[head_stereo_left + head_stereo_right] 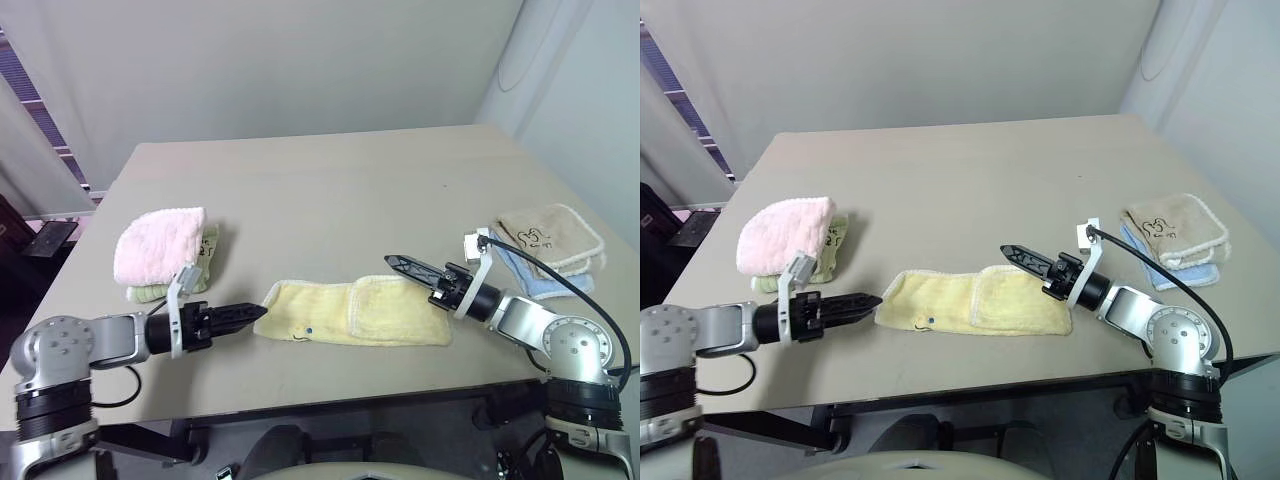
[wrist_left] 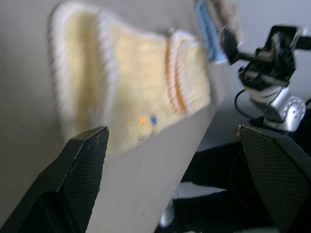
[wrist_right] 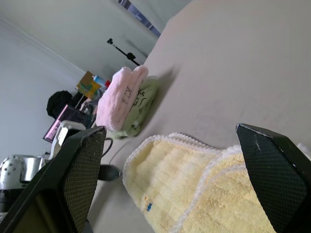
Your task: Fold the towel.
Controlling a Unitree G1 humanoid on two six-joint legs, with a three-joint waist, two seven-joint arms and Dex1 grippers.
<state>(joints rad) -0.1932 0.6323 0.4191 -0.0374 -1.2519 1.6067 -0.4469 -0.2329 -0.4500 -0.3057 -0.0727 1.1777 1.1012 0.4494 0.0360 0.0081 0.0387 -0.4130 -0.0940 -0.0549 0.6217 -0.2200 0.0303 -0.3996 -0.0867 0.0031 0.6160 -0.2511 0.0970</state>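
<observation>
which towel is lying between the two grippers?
The pale yellow towel, lying partly folded at the table's near edge. The pink towel is stacked far left; the beige towel far right.

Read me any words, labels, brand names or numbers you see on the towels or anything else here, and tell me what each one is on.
No text can be read.
Yellow towel: small dark mark, too small to read.
Beige towel: dark embroidery, not legible as words.
Green towel under the pink towel: dark embroidery, unreadable.

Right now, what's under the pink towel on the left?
A pale green folded cloth lies under the pink towel; only its edges show, the rest is covered.
</observation>
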